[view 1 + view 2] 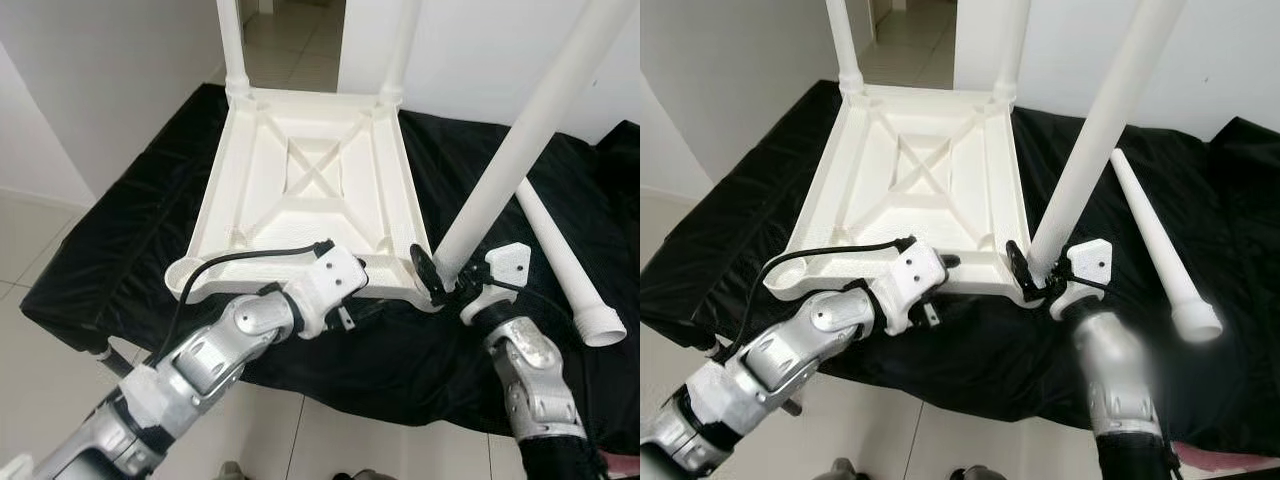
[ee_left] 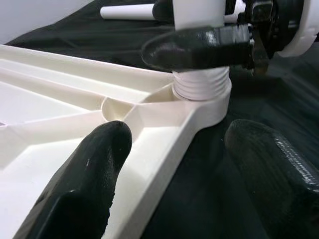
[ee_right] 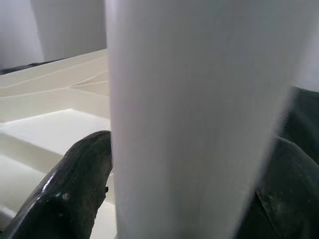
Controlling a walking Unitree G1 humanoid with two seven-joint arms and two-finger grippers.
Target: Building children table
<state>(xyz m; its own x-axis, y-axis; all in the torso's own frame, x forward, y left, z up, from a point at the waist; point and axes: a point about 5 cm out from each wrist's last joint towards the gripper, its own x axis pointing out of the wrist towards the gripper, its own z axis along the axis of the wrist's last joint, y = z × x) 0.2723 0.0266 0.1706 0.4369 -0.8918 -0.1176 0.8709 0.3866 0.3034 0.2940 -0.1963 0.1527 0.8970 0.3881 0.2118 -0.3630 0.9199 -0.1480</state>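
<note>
**Third leg going in, one left to fit**

Here we are over the upside-down white table top [image 1: 310, 190], lying on a black cloth [image 1: 120, 230] spread across a low surface. Up at twelve o'clock, two legs already stand in the far corner sockets: the far-left leg [image 1: 231, 40] and the far-right leg [image 1: 402, 45], both upright.

Now the action, down at five o'clock on the table top. The right gripper [image 1: 440, 272] is clenched on the third leg [image 1: 530, 120], fingers pinching its lower end just above the socket. From the left wrist camera, the leg's threaded end [image 2: 202, 85] sits in the near-right corner socket, with threads visible above the rim, so my read is it's seated but not fully screwed down. The leg stands about upright.

The left gripper [image 2: 199, 164] is at six o'clock, released, its fingers straddling the near edge of the frame, one inside the rim and one outside, apparently to brace it.

Out at three o'clock, the fourth leg [image 1: 565, 265] lies loose on the cloth, well apart from the top. The near-left corner at seven o'clock is empty.

So: two done, one in progress, one waiting. No brand, label or writing readable anywhere.
</note>
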